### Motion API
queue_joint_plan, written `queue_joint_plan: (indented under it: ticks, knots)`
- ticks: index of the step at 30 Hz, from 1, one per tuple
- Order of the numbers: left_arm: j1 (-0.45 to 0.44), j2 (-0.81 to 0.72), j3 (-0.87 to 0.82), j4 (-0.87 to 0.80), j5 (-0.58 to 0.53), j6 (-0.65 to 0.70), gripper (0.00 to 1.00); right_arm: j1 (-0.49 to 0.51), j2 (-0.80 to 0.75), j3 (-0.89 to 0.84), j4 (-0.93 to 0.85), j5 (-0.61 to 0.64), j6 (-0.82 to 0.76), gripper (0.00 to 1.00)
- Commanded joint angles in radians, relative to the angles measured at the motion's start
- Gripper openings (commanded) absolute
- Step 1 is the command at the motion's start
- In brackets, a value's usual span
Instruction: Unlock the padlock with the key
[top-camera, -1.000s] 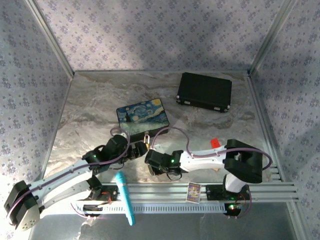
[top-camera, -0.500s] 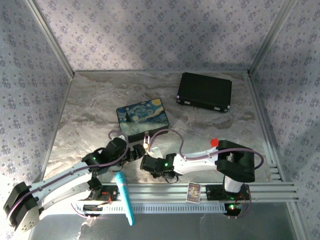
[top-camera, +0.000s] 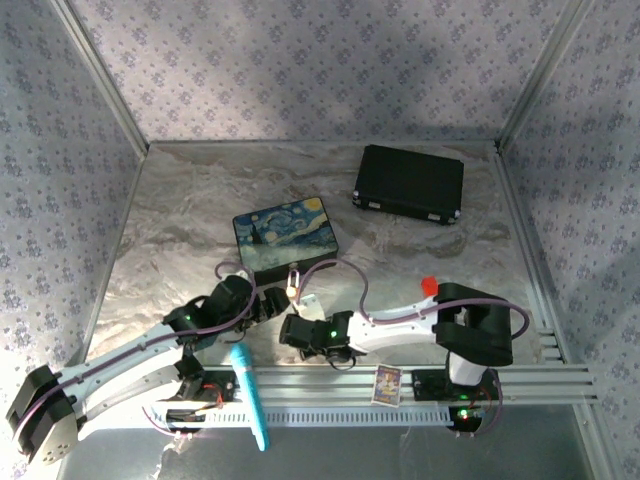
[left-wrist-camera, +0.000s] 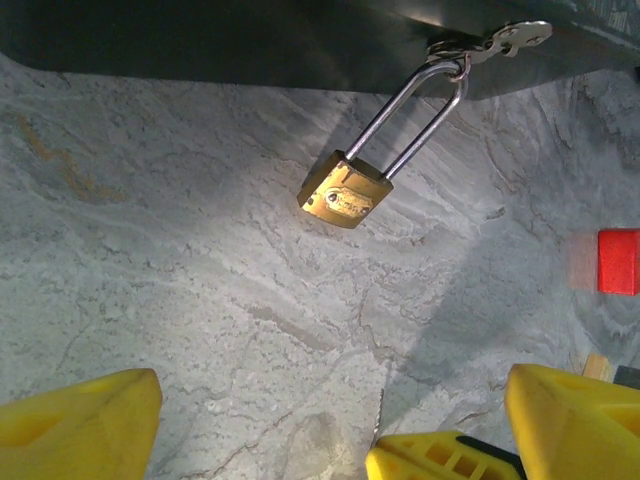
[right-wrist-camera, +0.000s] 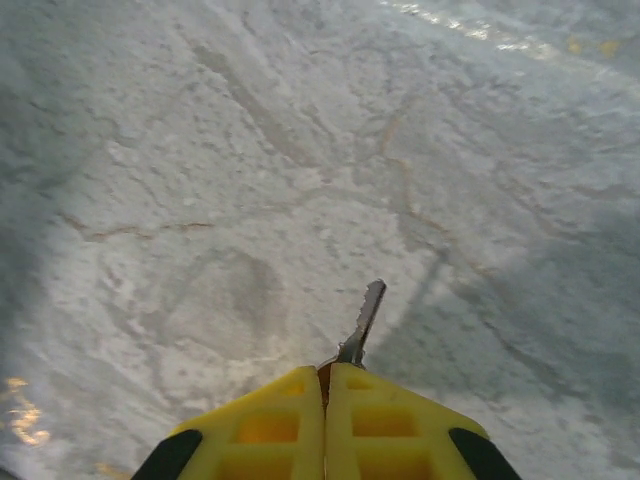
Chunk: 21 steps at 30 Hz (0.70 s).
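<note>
Two right fingers (right-wrist-camera: 260, 425), moulded yellow plastic with hollow pockets, press flat against each other and pinch the key (right-wrist-camera: 362, 320) by its head. We see only its thin, pale silvery blade, notched along one edge, poking out past the tips over the worktop (right-wrist-camera: 180, 150), a smooth grey surface veined like marble. The left fingers (left-wrist-camera: 80, 420), the same blocky yellow, are spread wide apart with nothing between them. Ahead of them we find the padlock (left-wrist-camera: 345, 190): a small squarish brass body, scuffed and dull gold, its keyhole face turned toward the camera, under a long, slim, shiny steel shackle. That shackle loops through a metal hasp (left-wrist-camera: 495, 40) on the near edge of the painted box (top-camera: 286, 236), whose lid carries a swirling blue and yellow picture. A red block (left-wrist-camera: 618, 261) lies off to the right on the worktop.
</note>
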<state>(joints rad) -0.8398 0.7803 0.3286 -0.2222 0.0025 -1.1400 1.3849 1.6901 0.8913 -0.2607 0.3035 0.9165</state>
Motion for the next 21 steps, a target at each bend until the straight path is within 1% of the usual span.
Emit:
queue_joint_plan:
  ticks: [1, 4, 6, 9, 12, 16, 19, 21]
  knots:
    - [-0.006, 0.001, -0.026, 0.076, -0.004, -0.069, 0.85, -0.021, 0.008, -0.086, 0.056, -0.086, -0.014, 0.03]
    - [-0.009, 0.023, -0.066, 0.191, 0.021, -0.149, 0.79, -0.038, -0.032, -0.118, 0.096, -0.093, -0.039, 0.00]
    - [-0.016, 0.041, -0.084, 0.246, 0.019, -0.192, 0.76, -0.048, -0.063, -0.138, 0.122, -0.104, -0.056, 0.00]
    - [-0.036, 0.064, -0.084, 0.270, -0.006, -0.220, 0.74, -0.081, -0.111, -0.202, 0.229, -0.154, -0.062, 0.00]
    - [-0.043, 0.080, -0.079, 0.280, -0.009, -0.230, 0.73, -0.096, -0.139, -0.224, 0.249, -0.167, -0.071, 0.00]
    - [-0.044, 0.082, -0.085, 0.294, -0.010, -0.262, 0.71, -0.107, -0.152, -0.192, 0.198, -0.184, -0.115, 0.00]
    - [-0.045, 0.079, -0.079, 0.284, -0.015, -0.268, 0.70, -0.096, -0.133, -0.138, 0.067, -0.138, -0.141, 0.00]
    - [-0.045, 0.079, -0.077, 0.273, -0.022, -0.264, 0.70, -0.085, -0.105, -0.090, -0.044, -0.087, -0.117, 0.00]
